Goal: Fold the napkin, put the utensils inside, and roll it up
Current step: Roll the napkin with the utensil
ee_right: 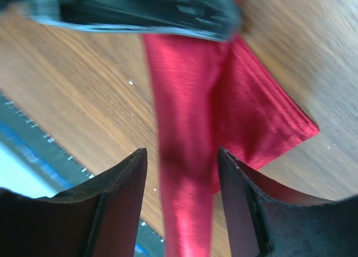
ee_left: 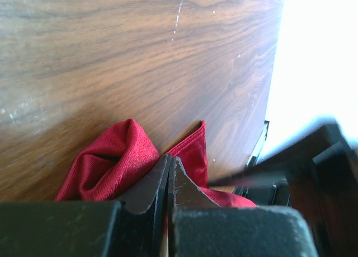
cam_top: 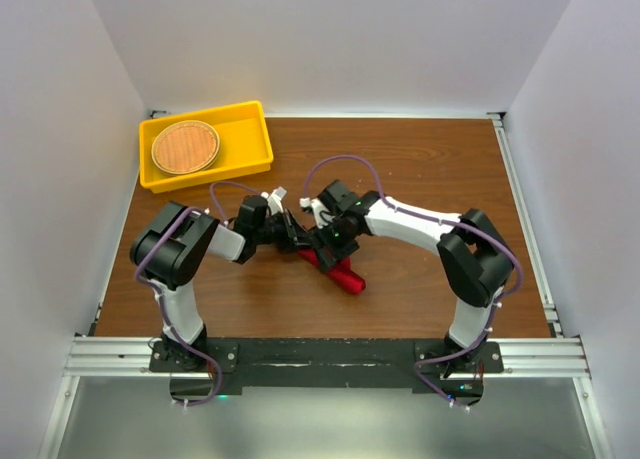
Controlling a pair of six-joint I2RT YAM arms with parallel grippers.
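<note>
left hand (ee_left: 169, 160) pinching napkin (ee_left: 112, 156), right hand (ee_right: 182, 156) spread

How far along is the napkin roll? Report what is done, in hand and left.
Done: the napkin lies bunched into a narrow roll rather than spread flat. The fork is not visible, so I cannot tell whether it is inside. In hand: the left gripper is shut on one end, and the right gripper is open astride the roll. Left: probably tucking in the flap that sticks out.
</note>
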